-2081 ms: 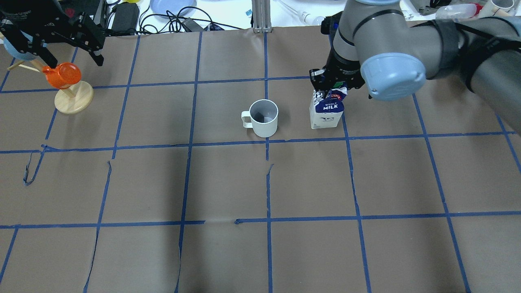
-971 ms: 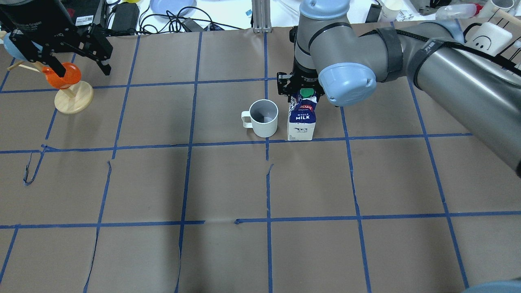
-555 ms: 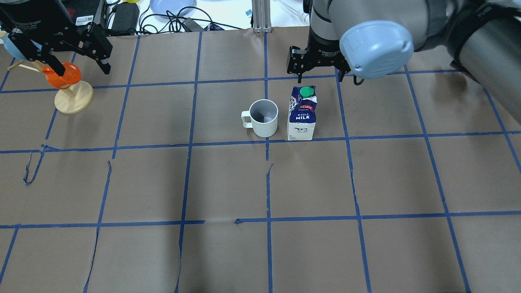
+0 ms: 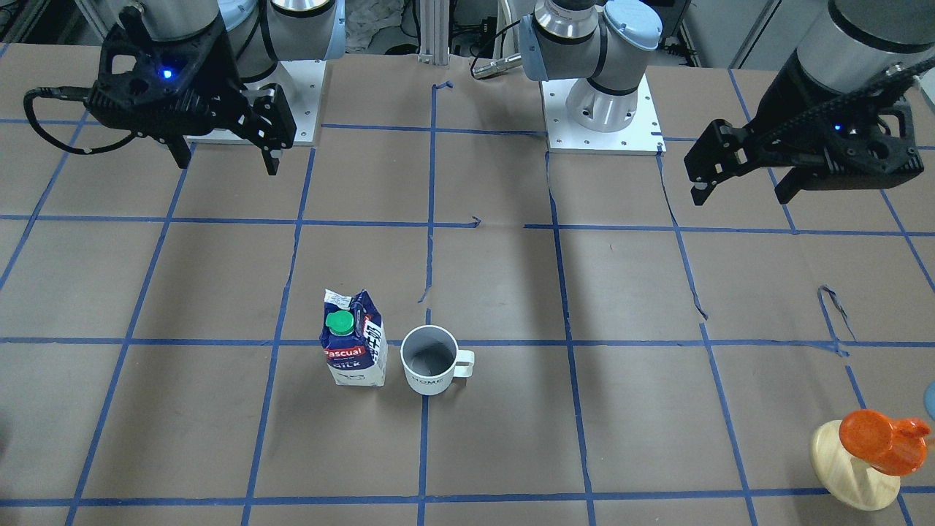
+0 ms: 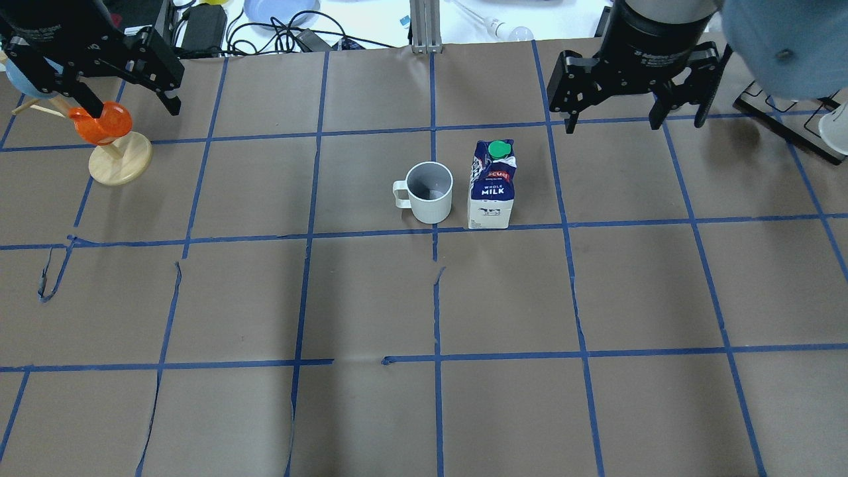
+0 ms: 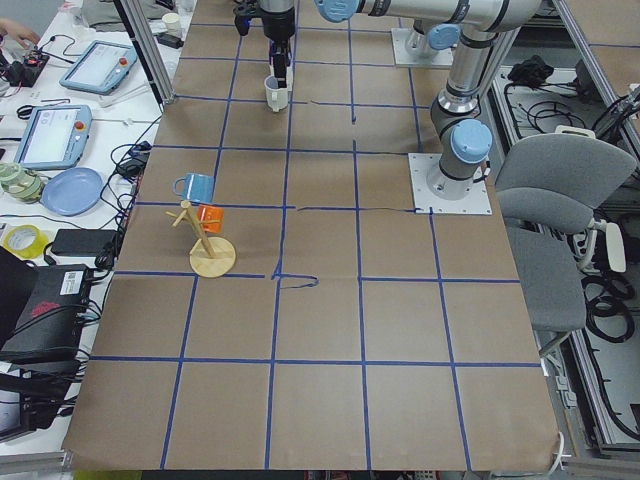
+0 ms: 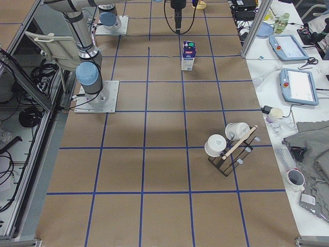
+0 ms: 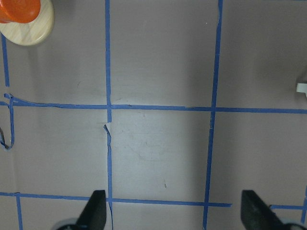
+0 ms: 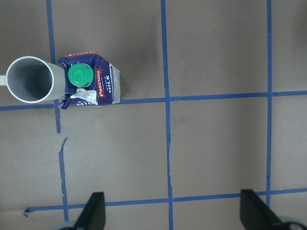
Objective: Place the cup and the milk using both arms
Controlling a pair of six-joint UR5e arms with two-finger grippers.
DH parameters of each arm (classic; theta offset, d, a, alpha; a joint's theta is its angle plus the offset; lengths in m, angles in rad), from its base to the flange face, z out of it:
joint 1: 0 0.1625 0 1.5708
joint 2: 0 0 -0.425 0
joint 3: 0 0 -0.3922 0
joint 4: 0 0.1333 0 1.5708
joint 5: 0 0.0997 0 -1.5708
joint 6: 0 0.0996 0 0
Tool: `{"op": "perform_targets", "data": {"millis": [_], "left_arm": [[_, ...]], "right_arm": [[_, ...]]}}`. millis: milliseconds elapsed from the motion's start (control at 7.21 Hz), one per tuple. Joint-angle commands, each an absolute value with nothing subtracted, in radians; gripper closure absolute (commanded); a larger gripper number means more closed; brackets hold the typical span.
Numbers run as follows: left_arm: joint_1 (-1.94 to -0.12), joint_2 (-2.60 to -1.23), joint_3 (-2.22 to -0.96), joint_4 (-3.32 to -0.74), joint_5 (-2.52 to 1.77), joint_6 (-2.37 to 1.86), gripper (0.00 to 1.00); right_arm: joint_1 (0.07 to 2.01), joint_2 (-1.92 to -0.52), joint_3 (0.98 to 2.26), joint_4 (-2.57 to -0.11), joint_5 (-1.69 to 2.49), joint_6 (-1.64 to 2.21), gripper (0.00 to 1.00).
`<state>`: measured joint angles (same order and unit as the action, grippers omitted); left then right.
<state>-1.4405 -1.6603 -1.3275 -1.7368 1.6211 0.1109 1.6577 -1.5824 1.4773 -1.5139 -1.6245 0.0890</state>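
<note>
The white cup [image 5: 429, 192] stands upright near the table's middle, handle to the view's left. It also shows in the front view [image 4: 429, 359] and the right wrist view [image 9: 29, 79]. The milk [image 5: 491, 185] stands upright just right of it, almost touching; it also shows in the front view [image 4: 353, 349] and the right wrist view [image 9: 88, 81]. My right gripper [image 5: 633, 122] is open and empty, raised, behind and to the right of the milk. My left gripper [image 5: 132, 106] is open and empty, high over the far left, well away from the cup.
A wooden mug tree [image 5: 119, 165] with an orange mug [image 5: 99, 124] stands at the far left under my left gripper. A black rack [image 7: 229, 149] with white mugs stands at the right end. Cables and a blue plate [image 5: 281, 10] lie beyond the far edge.
My right gripper set the milk down next to the cup, opened, let go, then rose and moved back and to the right. The left gripper barely moved.
</note>
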Motion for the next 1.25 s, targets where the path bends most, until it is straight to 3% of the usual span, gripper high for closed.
{"op": "perform_targets", "data": {"millis": [0,1110], "left_arm": [[-1.476,-1.637,-1.354,-1.738,1.580,0.095,0.00],[-1.483,-1.621,-1.396,-1.732,1.571,0.100,0.00]], "right_arm": [[1.652,-1.632,1.534,-1.517,-1.614,0.025,0.00],[1.657,-1.624,1.543,-1.546,-1.615,0.026,0.00]]}}
